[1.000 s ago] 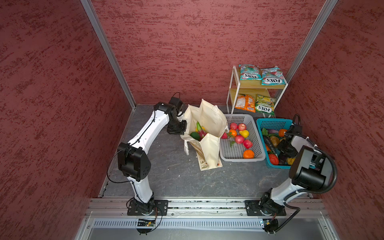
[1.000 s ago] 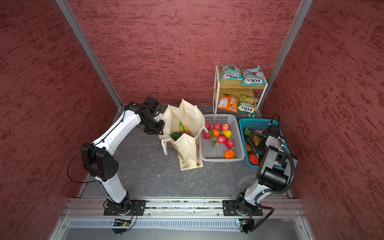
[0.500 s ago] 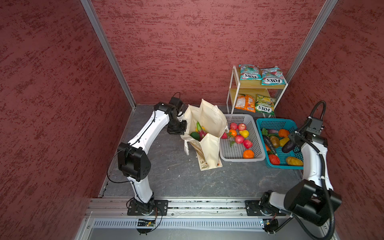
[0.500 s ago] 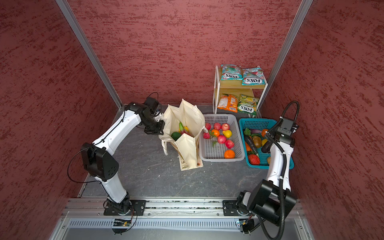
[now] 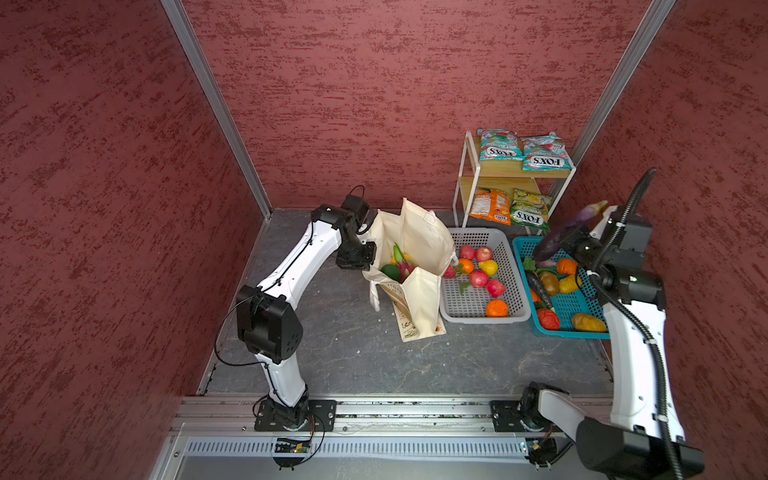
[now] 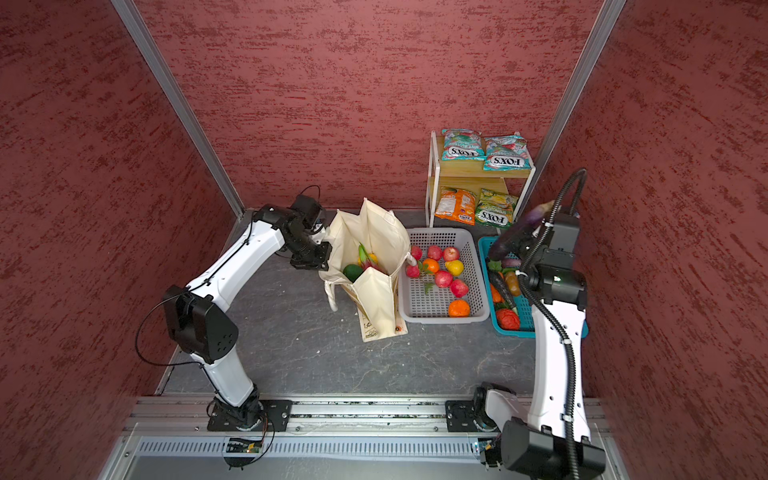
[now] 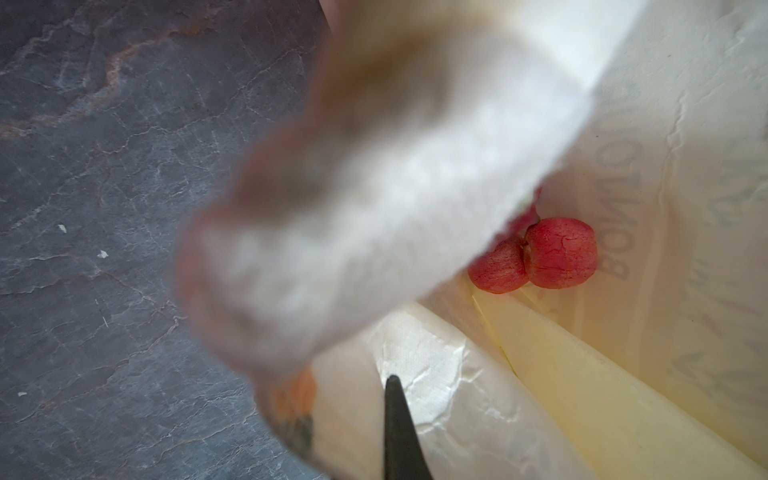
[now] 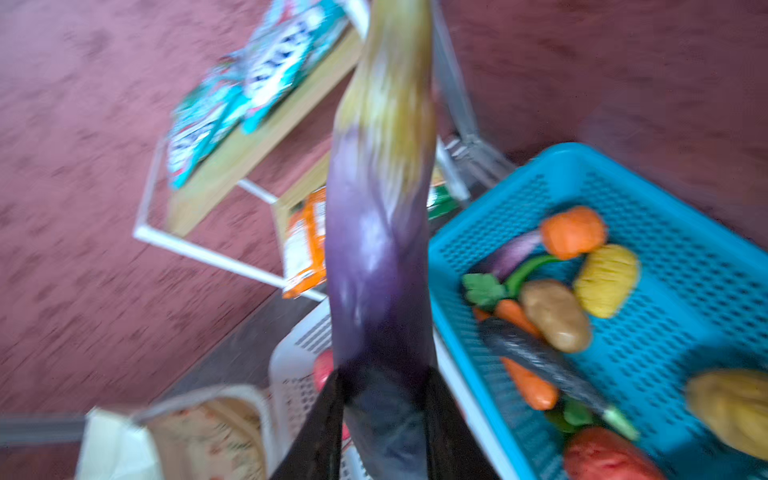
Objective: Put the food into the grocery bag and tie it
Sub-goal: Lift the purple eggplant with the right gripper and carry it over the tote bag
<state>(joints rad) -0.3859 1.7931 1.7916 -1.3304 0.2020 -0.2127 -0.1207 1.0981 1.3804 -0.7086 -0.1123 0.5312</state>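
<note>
The cream grocery bag (image 5: 419, 245) (image 6: 374, 241) stands open on the floor in both top views. Inside it lie a pink dragon fruit (image 5: 401, 265), a yellow fruit (image 5: 406, 257) and a dark green vegetable (image 5: 390, 272). My left gripper (image 5: 362, 258) (image 7: 392, 388) is shut on the bag's left rim and holds it up. My right gripper (image 5: 571, 240) (image 8: 382, 378) is shut on a long purple eggplant (image 5: 559, 235) (image 8: 376, 257), held in the air above the blue basket (image 5: 579, 328). Two teal FOX'S packets (image 5: 500, 146) lie on the shelf top.
A grey basket (image 5: 478, 313) of red apples and oranges sits between the bag and the blue basket. A white-framed shelf (image 5: 459, 183) at the back holds orange and yellow-green packets (image 5: 490, 205) lower down. Red walls close in on three sides.
My right arm has risen out of the blue basket, carrying the purple eggplant up and towards the back. The left arm and the bag have not moved.
</note>
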